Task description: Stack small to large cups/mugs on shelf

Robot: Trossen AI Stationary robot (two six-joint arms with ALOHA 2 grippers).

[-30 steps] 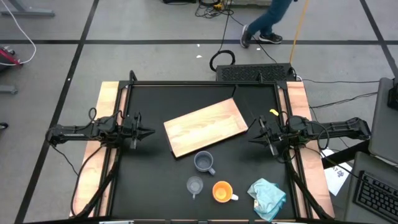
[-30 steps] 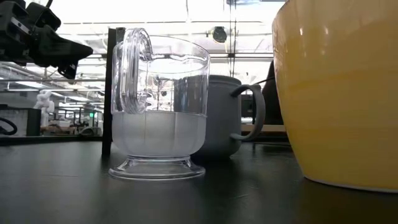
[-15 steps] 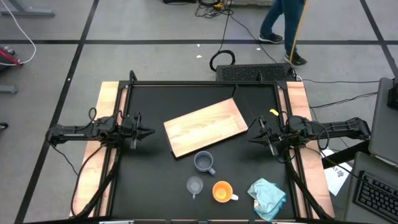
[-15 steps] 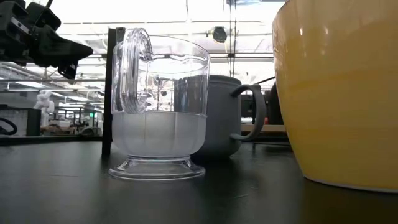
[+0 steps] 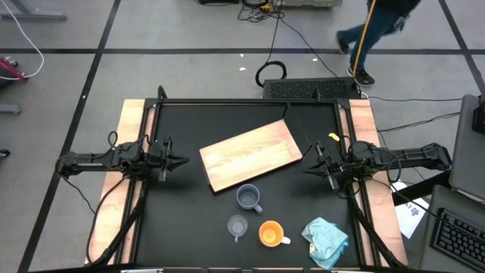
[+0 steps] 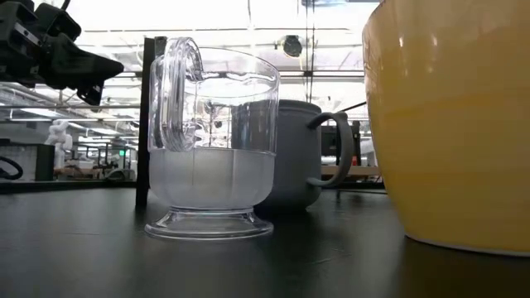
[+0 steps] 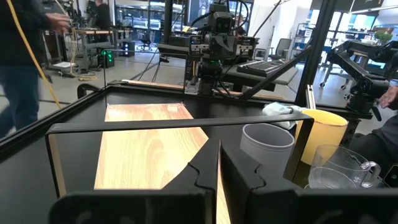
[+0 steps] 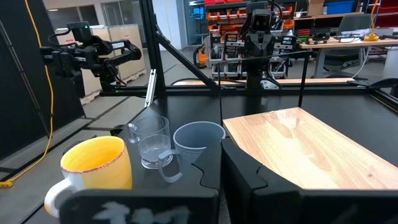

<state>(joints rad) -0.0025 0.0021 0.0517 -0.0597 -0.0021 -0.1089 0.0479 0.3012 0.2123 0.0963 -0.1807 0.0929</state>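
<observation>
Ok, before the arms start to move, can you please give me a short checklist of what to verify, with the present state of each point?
1. Light-wood rectangular board bare on top, ready for stacking: ok.
2. Small clear glass cup upright on the black table: ok.
3. Blue-grey handled mug upright, apart from the board: ok.
4. Orange mug with white handle upright, clear of the pale teal cloth: ok.
5. Left claw and right claw shut and holding nothing, parked at the table's sides: ok.
6. Cups already on the board: not ok, none is there yet.
</observation>
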